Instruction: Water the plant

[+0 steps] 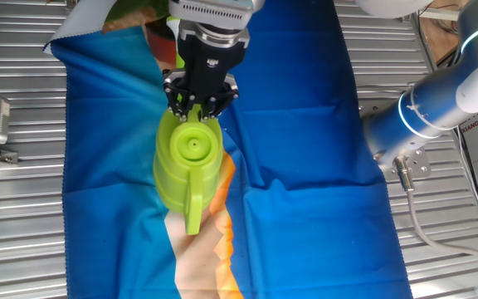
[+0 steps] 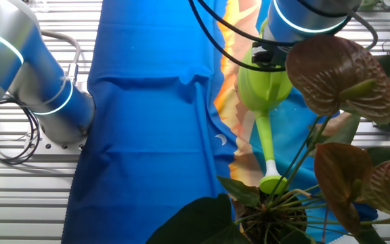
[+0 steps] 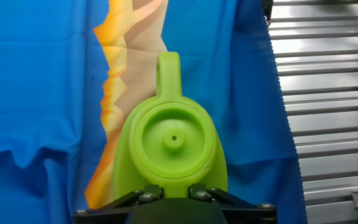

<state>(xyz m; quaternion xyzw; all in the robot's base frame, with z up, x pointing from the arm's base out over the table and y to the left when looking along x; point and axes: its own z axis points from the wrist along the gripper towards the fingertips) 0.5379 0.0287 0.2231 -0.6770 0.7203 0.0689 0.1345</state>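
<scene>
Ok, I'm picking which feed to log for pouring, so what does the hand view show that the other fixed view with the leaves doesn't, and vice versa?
Only the hand view shows the round capped top of the lime-green plastic watering can from directly above, with the end effector's black base at the bottom edge. Only the other fixed view shows the leafy plant with reddish-brown leaves, and the can's spout tip reaching over its stems. Both show the can and the blue cloth with an orange strip.
</scene>
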